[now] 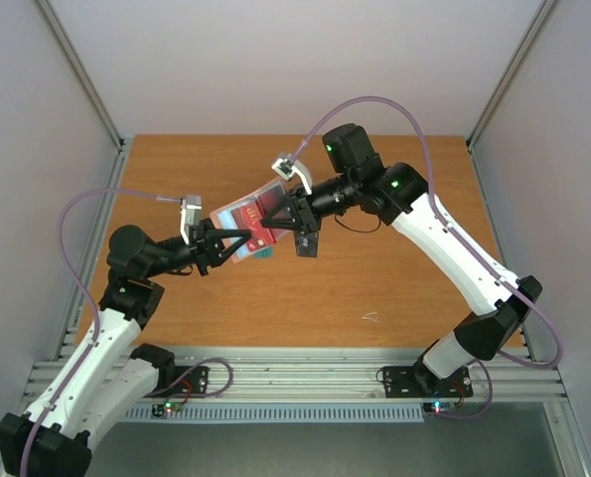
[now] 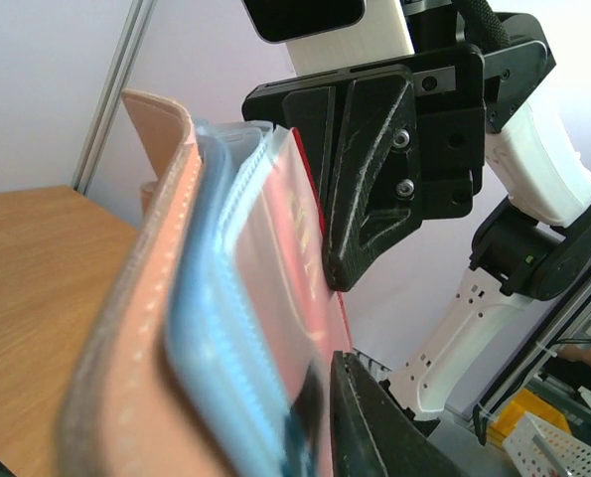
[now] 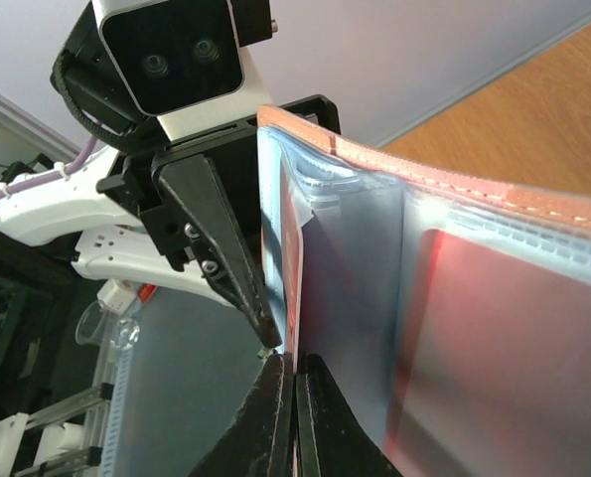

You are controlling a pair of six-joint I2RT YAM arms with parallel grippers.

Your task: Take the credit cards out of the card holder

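The card holder point(image 1: 243, 221), pink outside with pale blue sleeves, hangs open in the air between both grippers. My left gripper point(image 1: 219, 243) has it between its jaws. In the left wrist view only one of its fingers point(image 2: 374, 427) shows, lying against the holder point(image 2: 146, 328). My right gripper point(image 3: 295, 363) is shut on the edge of a red credit card point(image 3: 293, 279) that stands in a sleeve. That card point(image 2: 310, 268) shows beside the right gripper's finger point(image 2: 365, 189). A teal card point(image 1: 260, 250) lies on the table, partly hidden by the holder. A dark flat piece point(image 1: 308, 243) sits just below the right gripper point(image 1: 280, 214).
Under the grippers is the wooden table point(image 1: 394, 268), walled in grey on three sides. A metal rail point(image 1: 305, 373) runs along its near edge by the arm bases. A small white scrap point(image 1: 371, 317) lies on the wood at the front right.
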